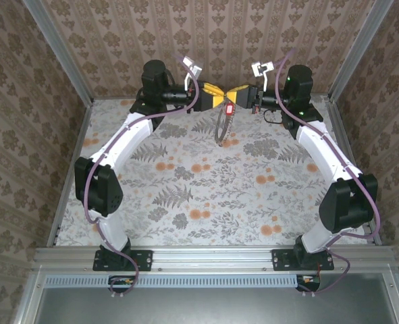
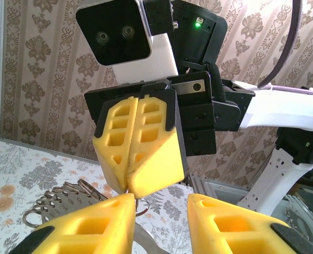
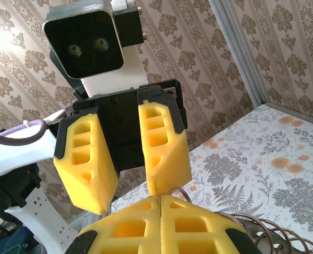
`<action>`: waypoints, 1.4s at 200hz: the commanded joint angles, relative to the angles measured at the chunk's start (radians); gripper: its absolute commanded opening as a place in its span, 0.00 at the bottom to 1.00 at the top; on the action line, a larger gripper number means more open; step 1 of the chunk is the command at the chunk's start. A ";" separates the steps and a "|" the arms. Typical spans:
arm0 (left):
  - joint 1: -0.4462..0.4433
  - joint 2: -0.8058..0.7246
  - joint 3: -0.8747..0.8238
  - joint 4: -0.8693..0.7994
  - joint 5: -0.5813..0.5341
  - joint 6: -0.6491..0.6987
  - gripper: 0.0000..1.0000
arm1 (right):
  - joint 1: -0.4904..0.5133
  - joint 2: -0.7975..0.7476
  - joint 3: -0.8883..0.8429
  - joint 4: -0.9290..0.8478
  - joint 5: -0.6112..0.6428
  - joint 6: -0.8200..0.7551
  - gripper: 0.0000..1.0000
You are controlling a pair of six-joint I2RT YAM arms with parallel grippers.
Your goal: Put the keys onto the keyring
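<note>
At the back of the table my two grippers meet tip to tip. My right gripper is shut, and its tips pinch a thin wire loop of the keyring. The keyring hangs from there toward the floral table. A small red-headed key sits just under the grippers. My left gripper is open with nothing between its yellow fingers. Its left finger lies against the wire loop right below the right gripper. Coils of the ring spread out to the left.
The floral table is boxed in by patterned walls with metal corner rails. Both white arms arch in from the near edge, with purple cables along them.
</note>
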 commanded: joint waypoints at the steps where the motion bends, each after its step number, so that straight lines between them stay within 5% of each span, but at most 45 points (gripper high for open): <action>1: 0.006 0.010 0.018 0.001 -0.004 0.010 0.32 | -0.002 -0.003 0.001 0.051 -0.008 0.010 0.00; 280: -0.012 0.041 0.030 0.063 -0.021 -0.030 0.30 | -0.002 0.003 -0.017 0.063 -0.010 0.019 0.00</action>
